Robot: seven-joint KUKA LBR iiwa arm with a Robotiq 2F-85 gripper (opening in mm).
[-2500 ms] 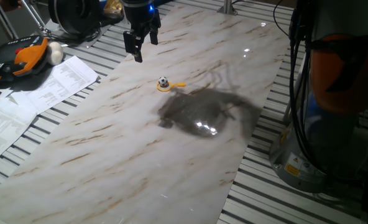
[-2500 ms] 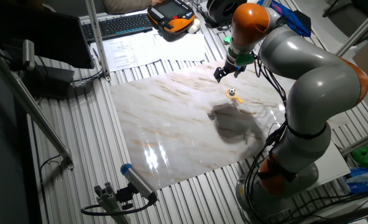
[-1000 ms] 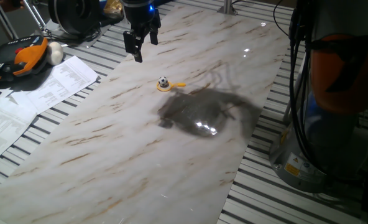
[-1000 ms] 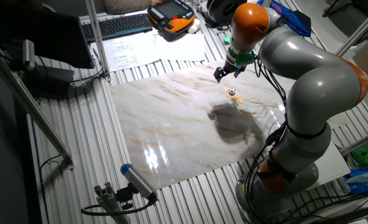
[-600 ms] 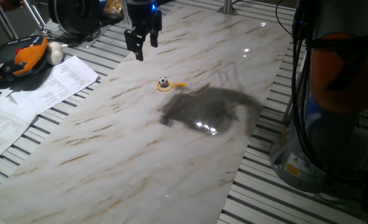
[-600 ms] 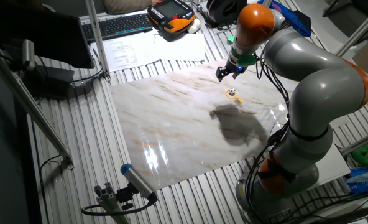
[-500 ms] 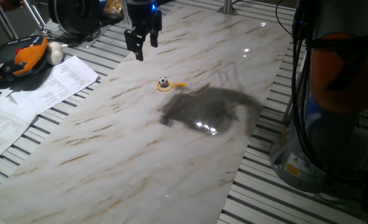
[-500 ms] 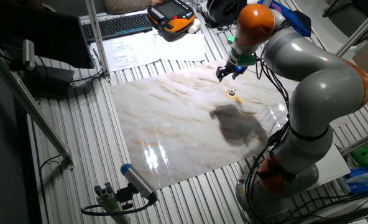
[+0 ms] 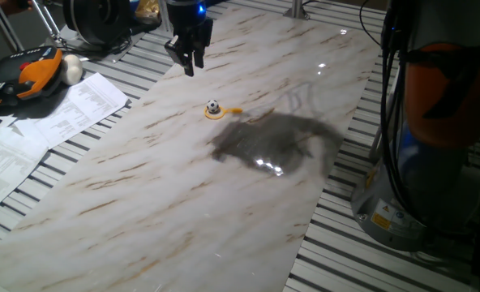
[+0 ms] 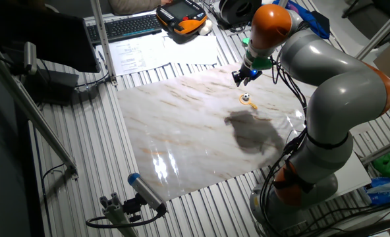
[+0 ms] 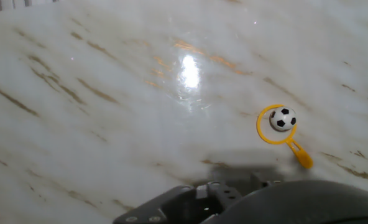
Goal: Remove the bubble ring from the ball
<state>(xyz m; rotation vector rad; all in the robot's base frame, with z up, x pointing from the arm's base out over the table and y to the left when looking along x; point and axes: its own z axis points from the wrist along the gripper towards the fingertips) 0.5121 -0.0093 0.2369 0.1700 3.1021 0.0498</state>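
Note:
The ball point(image 9: 213, 106), a tiny white one with black patches, sits inside the bubble ring point(image 9: 216, 114), a flat orange-yellow ring with a short handle, on the marble board point(image 9: 159, 186). Both show in the other fixed view, ball point(image 10: 246, 97) and ring point(image 10: 248, 103), and in the hand view, ball point(image 11: 283, 118) and ring point(image 11: 258, 127), with the handle pointing to the lower right. My gripper point(image 9: 189, 66) hangs above the board, up and left of the ball, apart from it. Its fingers look slightly apart and empty. It also shows in the other fixed view point(image 10: 240, 79).
Papers point(image 9: 53, 122) lie left of the board. An orange-black pendant point(image 9: 25, 75) and a larger cream ball point(image 9: 72, 70) lie at the far left. A keyboard point(image 10: 126, 26) is at the back. The robot base point(image 9: 426, 146) stands to the right.
The gripper has shifted a little to the right and partly closed, so the fingers are closer together. The ball and ring have not moved.

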